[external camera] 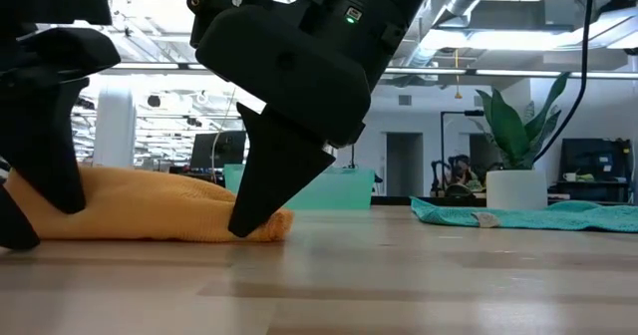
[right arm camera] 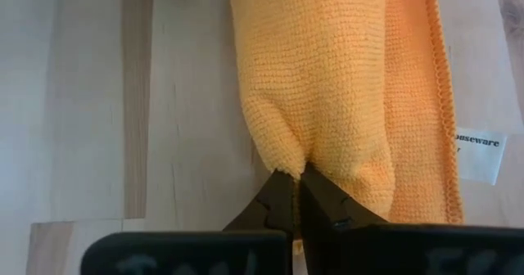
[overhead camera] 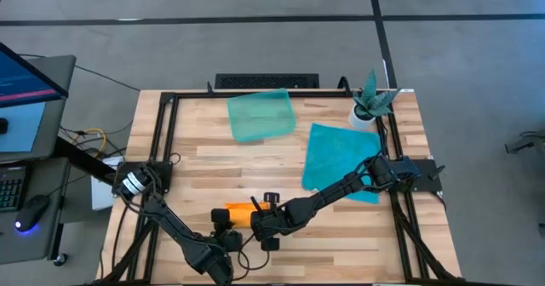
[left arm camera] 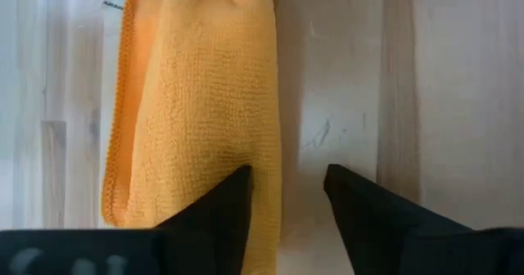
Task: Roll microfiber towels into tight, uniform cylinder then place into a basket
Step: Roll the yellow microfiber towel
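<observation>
The orange towel (overhead camera: 240, 213) lies near the table's front edge as a loose, long roll, with a flat hemmed flap and a white label (right arm camera: 477, 154) along one side. My right gripper (right arm camera: 293, 175) is shut on the roll's right end. At the left end, my left gripper (left arm camera: 286, 173) stands open, one finger (left arm camera: 223, 205) over the towel's edge and the other (left arm camera: 364, 214) over bare wood. The teal towel (overhead camera: 341, 160) lies flat at the right. The pale-green basket (overhead camera: 261, 116) stands at the far middle. My right gripper pinches a small pucker of cloth at the roll's right end (right arm camera: 288, 162) between its fingertips. It comes slanting down from the table's right, along the roll. The roll lies on the table (external camera: 150, 215). My left gripper: I cannot tell whether its finger over the towel's edge (left arm camera: 246, 156) touches it.
A white pot with a green plant (overhead camera: 371, 105) stands at the far right corner, beside the teal towel. Black frame rails (overhead camera: 162, 141) run along the table's left, right and far sides. Bare wood (overhead camera: 341, 235) shows at the front right.
</observation>
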